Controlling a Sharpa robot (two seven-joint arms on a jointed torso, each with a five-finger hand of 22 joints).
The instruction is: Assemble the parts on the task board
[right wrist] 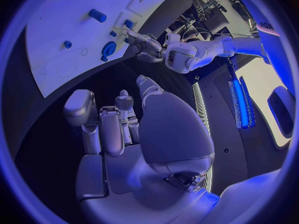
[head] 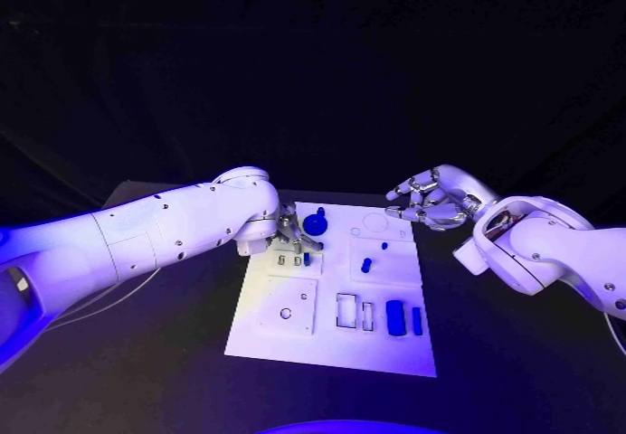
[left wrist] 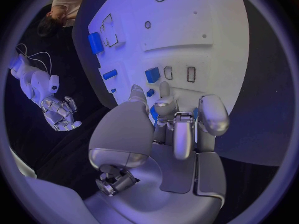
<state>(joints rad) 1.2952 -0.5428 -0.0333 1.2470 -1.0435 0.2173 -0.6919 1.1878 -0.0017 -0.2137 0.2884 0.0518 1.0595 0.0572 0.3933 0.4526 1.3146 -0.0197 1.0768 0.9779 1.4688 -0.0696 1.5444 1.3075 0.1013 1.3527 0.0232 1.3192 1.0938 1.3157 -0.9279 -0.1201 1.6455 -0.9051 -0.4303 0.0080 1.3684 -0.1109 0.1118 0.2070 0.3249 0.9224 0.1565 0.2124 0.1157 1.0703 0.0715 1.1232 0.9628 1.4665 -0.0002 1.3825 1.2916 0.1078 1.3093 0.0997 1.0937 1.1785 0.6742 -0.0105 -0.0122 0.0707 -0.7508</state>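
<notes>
1. The left robot hand [head: 289, 233] sits over the board's [head: 294, 334] upper left corner, at about 10 o'clock from its middle. In its wrist view the fingers [left wrist: 167, 104] reach down at a small blue part [left wrist: 154, 113] near two empty slots [left wrist: 179, 73]; whether they pinch it I cannot tell.
2. The board lies in the middle of the tabletop [head: 522, 362], a flat white plate with raised panels, outlined slots and round holes.
3. Judged from this, the work is partly done: a round blue knob [head: 316, 220] stands at 11 o'clock, a small peg [head: 386, 244] and an oblong piece [head: 366, 265] lie right of centre, and two upright blue blocks [head: 395, 317] sit at 5 o'clock.
4. Left to do, I judge: the slots at the left robot hand, a rectangular outline [head: 347, 309] at 6 o'clock and a hole [head: 286, 314] at 7 o'clock look unfilled.
5. The right robot hand [head: 428, 201] hovers off the board's upper right corner at 1 o'clock, fingers curled and apart, holding nothing.
</notes>
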